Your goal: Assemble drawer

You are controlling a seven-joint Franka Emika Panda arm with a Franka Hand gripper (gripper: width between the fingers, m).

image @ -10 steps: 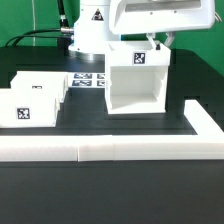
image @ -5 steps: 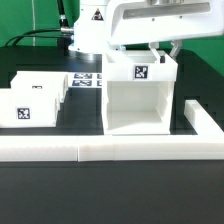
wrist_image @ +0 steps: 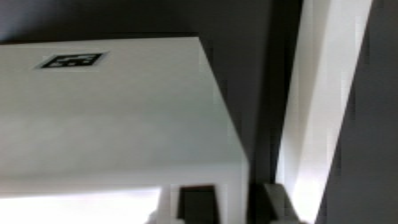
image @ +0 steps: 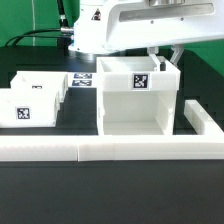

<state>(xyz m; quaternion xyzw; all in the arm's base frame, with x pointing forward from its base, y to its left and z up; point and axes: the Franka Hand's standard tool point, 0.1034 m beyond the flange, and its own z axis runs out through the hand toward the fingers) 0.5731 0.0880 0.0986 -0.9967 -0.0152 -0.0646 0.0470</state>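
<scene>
Gripper: narrow, pinching the drawer casing by its top edge on the exterior view's right | casing: upright, open front facing the border rail, just behind it | two trays: on the table, exterior view's left, apart from casing

Bright even overhead light, soft shadows; exterior view sharp, wrist view blurred, low-resolution.
</scene>
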